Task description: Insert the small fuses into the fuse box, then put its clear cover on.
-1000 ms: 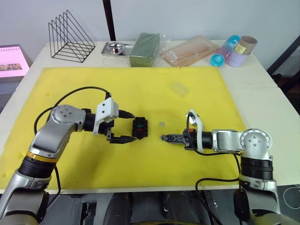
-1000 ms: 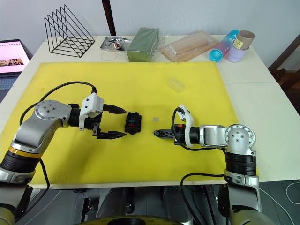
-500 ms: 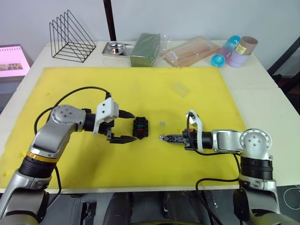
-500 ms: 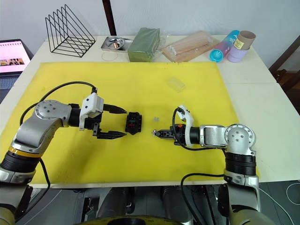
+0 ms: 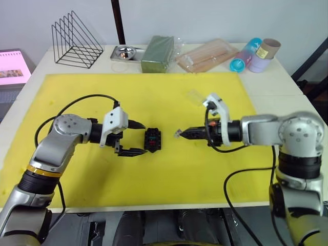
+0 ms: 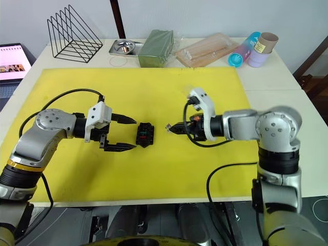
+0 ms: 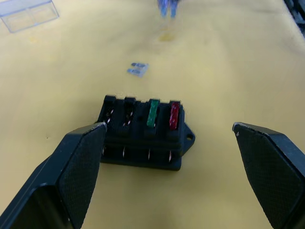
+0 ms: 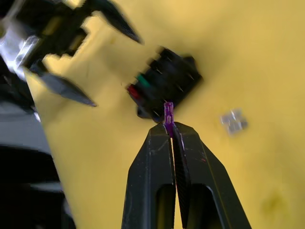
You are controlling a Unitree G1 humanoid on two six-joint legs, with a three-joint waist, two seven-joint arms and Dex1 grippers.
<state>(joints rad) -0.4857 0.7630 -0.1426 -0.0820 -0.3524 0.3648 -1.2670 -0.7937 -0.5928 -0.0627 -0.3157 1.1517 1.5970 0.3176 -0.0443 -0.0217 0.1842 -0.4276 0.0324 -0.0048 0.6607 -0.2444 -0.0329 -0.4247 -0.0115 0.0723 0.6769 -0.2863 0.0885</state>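
Note:
The black fuse box lies on the yellow mat, with a green fuse and a red fuse standing in its slots. My left gripper is open just left of the box, one finger on each side of its end, not touching it. My right gripper hovers right of the box, shut on a greyish-purple fuse that sticks out of its tips. Another small fuse lies loose on the mat beside the box. The clear cover rests farther back on the mat.
Along the table's back edge stand a black wire rack, a metal tray, a green pack, a clear bag of wooden sticks and some tubes and cups. A lit screen sits at the far left.
My right gripper has risen off the mat and moved back, carrying the purple fuse in its tips. The left gripper and fuse box have stayed put.

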